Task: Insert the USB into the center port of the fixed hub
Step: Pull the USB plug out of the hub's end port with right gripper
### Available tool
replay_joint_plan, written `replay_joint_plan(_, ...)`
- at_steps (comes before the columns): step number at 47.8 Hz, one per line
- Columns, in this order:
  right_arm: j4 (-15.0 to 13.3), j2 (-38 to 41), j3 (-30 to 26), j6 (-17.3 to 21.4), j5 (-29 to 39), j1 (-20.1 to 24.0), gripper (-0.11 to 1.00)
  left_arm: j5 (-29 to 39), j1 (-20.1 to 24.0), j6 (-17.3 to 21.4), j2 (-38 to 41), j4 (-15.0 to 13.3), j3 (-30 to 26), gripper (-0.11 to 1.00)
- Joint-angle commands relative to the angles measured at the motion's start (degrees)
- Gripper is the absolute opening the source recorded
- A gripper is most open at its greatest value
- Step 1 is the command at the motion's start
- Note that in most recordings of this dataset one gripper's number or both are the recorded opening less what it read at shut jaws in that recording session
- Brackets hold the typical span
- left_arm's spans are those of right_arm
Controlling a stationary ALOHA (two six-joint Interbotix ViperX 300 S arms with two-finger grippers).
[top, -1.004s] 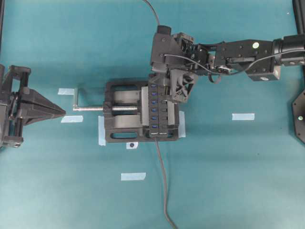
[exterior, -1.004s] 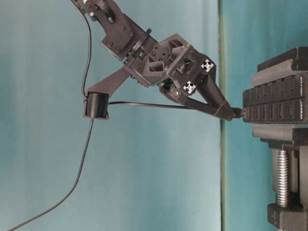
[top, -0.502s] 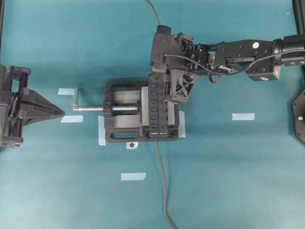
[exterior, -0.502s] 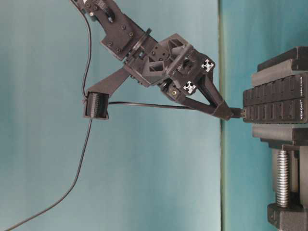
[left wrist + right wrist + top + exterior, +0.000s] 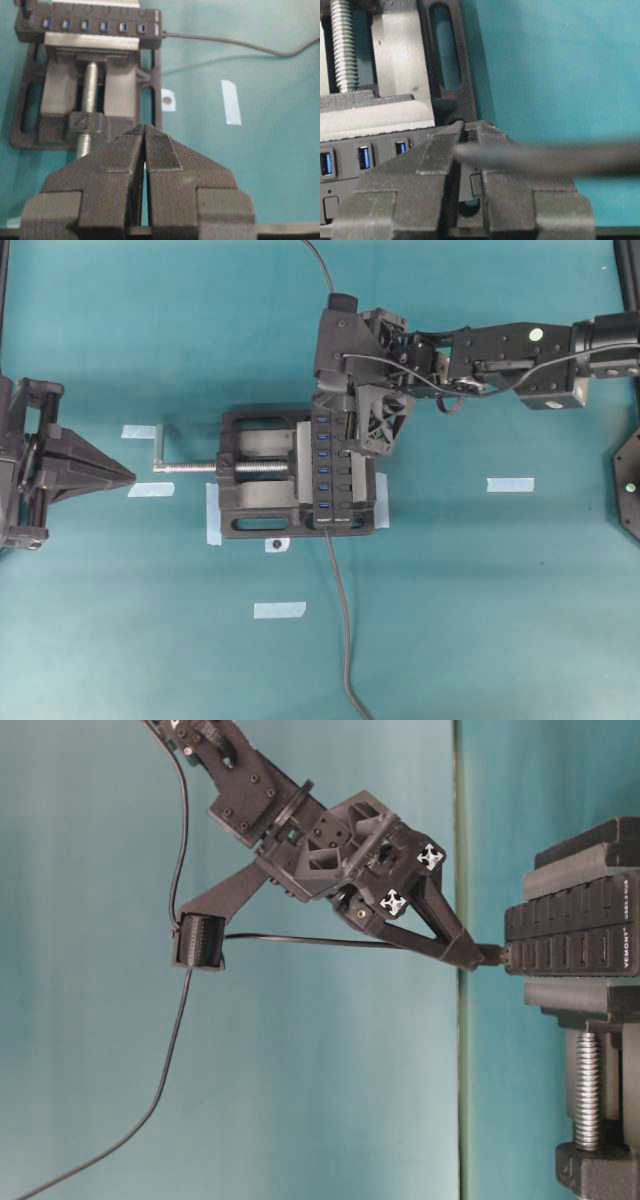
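Black plastic closed on the USB [image 5: 492,956]: our right pincer [image 5: 470,952] pinched it at the fixed hub [image 5: 331,468], upper centre, at an end port rather than the center port; our left pincer [image 5: 145,150] idled, shut

Overhead straight down; table-level sideways, close; wrist views near, forward; all sharing the long black seven-port plastic hub [image 5: 326,470].
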Motion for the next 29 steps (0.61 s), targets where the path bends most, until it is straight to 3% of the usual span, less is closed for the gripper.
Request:
replay_joint_plan(1, 0.1, -1.1, -1.6, 0.0, -0.1, 0.1, 0.09, -0.3, -0.1, -0.1, 0.3, 0.1, -0.5, 0.00)
replay_joint_plan(29, 0.1, -2.9, -4.3, 0.1, 5.0, 0.1, 0.09, -0.3, -0.1, 0.0, 0.3, 0.1, -0.7, 0.00)
